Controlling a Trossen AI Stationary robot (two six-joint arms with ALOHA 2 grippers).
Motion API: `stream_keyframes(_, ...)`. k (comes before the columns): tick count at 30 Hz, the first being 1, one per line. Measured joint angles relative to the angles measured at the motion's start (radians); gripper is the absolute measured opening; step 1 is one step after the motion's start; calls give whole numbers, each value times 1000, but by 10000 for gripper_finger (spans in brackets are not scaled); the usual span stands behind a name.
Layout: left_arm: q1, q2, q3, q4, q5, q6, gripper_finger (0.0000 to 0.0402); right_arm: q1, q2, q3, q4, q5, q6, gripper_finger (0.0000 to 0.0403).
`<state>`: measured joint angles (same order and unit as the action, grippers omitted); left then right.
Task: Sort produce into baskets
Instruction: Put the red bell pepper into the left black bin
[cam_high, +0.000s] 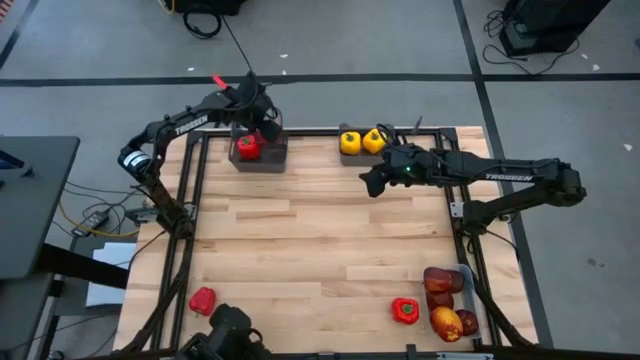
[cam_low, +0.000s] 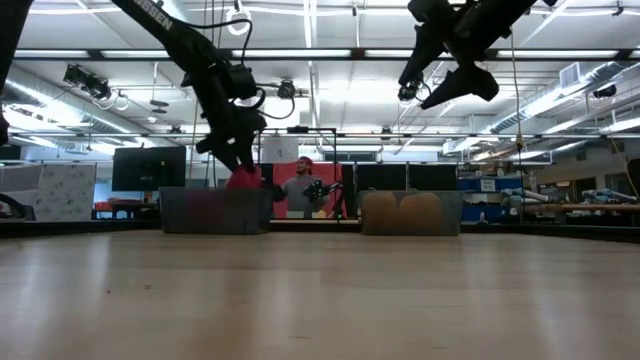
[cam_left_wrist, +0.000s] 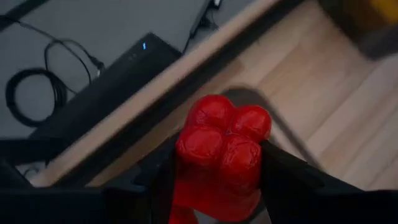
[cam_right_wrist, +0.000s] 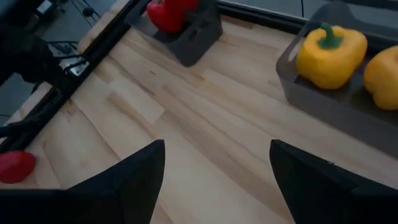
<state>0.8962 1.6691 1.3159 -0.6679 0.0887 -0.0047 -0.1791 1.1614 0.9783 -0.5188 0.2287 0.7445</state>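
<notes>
My left gripper (cam_high: 258, 130) is at the table's far left, over a dark grey bin (cam_high: 272, 156), and is shut on a red bell pepper (cam_left_wrist: 221, 149). That pepper also shows in the high view (cam_high: 248, 147) and in the low view (cam_low: 243, 179), at the height of the bin's rim. My right gripper (cam_right_wrist: 214, 174) is open and empty. It hangs high above the table (cam_low: 450, 75), just on the near side of a second grey bin (cam_high: 350, 157) that holds two yellow peppers (cam_high: 362, 142). My left gripper pinches the red pepper's two opposite sides (cam_left_wrist: 183, 180) between its two fingers. The fingers point downward into the bin. The pepper's lobed end (cam_left_wrist: 224, 124) shows between the fingertips. I cannot tell whether the pepper touches the bin's floor.
Two red peppers lie on the table near its front edge, one left (cam_high: 202, 299) and one right (cam_high: 405, 310). A clear tray (cam_high: 468, 275) at the near right holds several dark red apples (cam_high: 445, 300). The table's middle (cam_high: 320, 230) is bare wood. A person (cam_low: 300, 188) shows beyond the table.
</notes>
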Motion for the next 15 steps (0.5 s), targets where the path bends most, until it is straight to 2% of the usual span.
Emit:
stream_keyframes(4, -6, 0, -26, -1, -16, 24, 214, -15, -2, 0, 12, 1, -23, 293)
stream_keyframes(8, -8, 0, -26, -27, -27, 29, 237, -55, -3, 0, 20, -65, -34, 294)
stream_keyframes(15, -15, 1, 10, -179, -29, 28, 304, -92, -3, 0, 17, -160, -67, 293)
